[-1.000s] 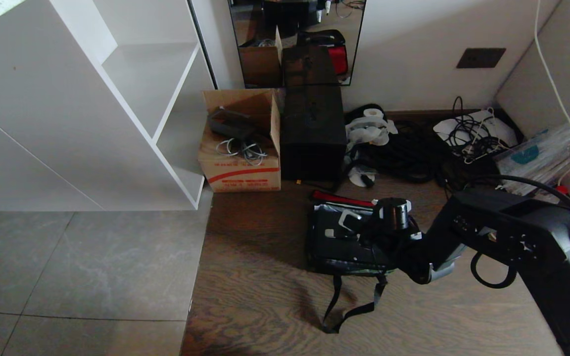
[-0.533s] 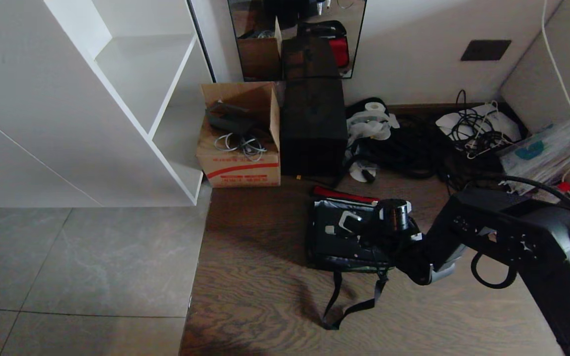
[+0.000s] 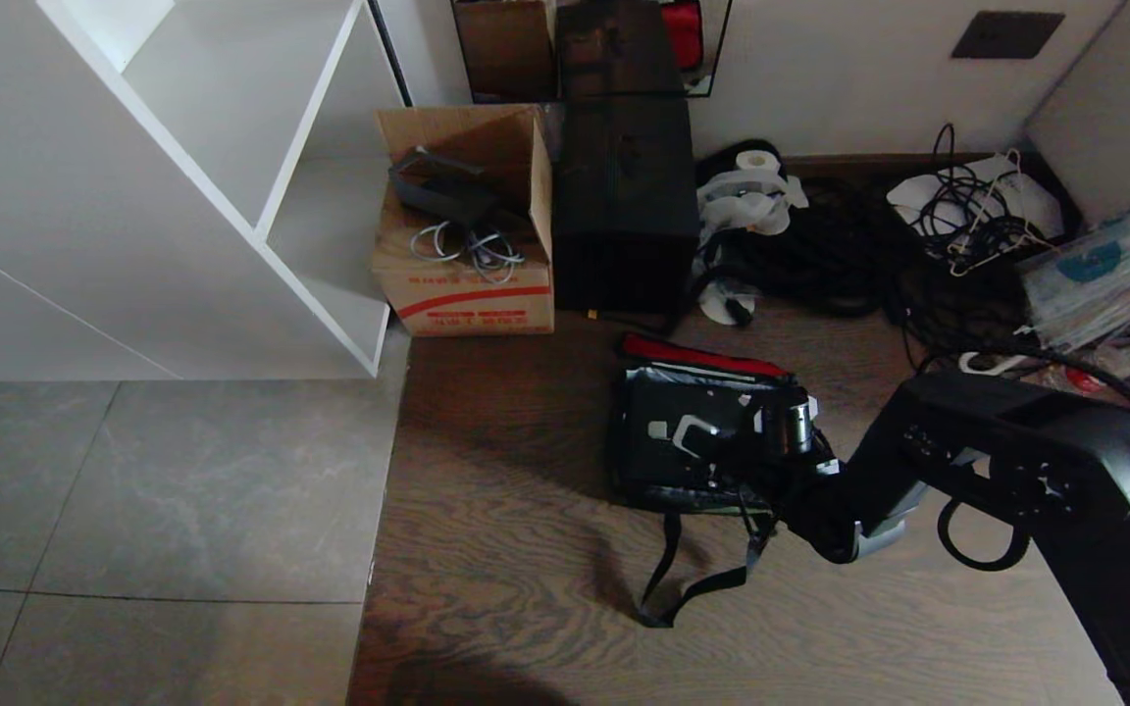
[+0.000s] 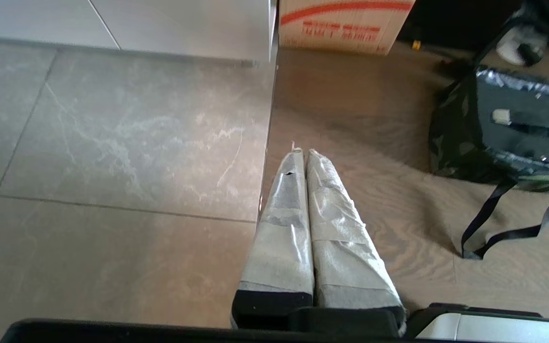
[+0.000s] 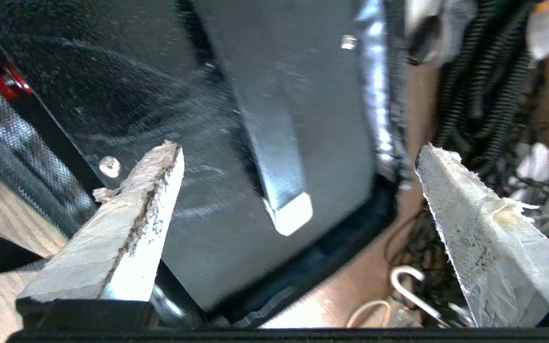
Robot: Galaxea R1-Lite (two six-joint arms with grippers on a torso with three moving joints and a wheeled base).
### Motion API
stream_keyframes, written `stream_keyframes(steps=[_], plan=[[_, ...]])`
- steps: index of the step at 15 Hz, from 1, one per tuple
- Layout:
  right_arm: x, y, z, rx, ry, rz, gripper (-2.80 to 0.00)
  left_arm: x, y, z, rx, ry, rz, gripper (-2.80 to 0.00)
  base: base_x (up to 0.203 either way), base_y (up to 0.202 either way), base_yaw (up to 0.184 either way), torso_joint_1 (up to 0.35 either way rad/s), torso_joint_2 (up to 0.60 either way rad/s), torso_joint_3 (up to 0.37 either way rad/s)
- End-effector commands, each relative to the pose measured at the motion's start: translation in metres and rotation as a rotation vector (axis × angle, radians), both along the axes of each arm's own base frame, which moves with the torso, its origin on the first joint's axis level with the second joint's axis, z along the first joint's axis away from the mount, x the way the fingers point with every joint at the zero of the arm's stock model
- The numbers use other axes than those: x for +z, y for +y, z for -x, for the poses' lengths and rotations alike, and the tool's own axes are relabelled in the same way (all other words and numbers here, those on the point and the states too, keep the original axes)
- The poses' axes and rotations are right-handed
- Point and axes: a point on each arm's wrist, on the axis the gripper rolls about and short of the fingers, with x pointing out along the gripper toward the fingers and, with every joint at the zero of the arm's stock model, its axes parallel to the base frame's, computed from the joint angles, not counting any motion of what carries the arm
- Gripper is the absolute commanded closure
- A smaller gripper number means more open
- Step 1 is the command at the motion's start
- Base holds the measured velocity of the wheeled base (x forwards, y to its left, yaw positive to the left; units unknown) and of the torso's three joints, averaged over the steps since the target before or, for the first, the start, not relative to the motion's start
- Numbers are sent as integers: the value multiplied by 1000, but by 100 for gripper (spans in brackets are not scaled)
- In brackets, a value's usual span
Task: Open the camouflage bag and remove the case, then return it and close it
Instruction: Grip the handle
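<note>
The camouflage bag (image 3: 639, 490) lies open on the wood floor, its red-lined flap (image 3: 702, 355) folded back toward the wall. Inside it lies the black case (image 3: 712, 407), handle (image 3: 688, 431) up. My right gripper (image 3: 766, 441) hovers over the case's right end. In the right wrist view that gripper (image 5: 298, 148) is open, its taped fingers (image 5: 131, 214) straddling the handle (image 5: 269, 119) and its silver end fitting (image 5: 293, 214) without touching; the red latch (image 5: 3, 78) shows at the edge. My left gripper (image 4: 301, 152) hangs shut and empty, left of the bag (image 4: 451, 143).
A tall plain black box (image 3: 624, 206) and a cardboard box (image 3: 467, 245) stand against the wall behind the bag. A white shelf unit (image 3: 231, 196) fills the left. Cables (image 3: 840, 255) pile at the back right. The bag's strap (image 3: 702, 579) trails toward me.
The whole picture has shifted upward, so the camera has moved. My right gripper stays open over the case and still sits at the same height.
</note>
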Motion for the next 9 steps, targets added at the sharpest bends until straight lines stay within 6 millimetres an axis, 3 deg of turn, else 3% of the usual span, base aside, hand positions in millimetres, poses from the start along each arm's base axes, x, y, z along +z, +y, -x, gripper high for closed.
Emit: stream_keyframes(steps=[1,4,9], plan=[[4,0,0,2,-12,2,-280,-3,0,-1,1,9,2,0,0,0,0,2,-2,-185],[11,0,1,2,-23,-1,-280,-3,0,-1,1,10,0,0,0,0,0,2,1,-143],[10,0,0,-2,-28,1,-280,-3,0,-1,1,10,0,0,0,0,0,1,0,-16]])
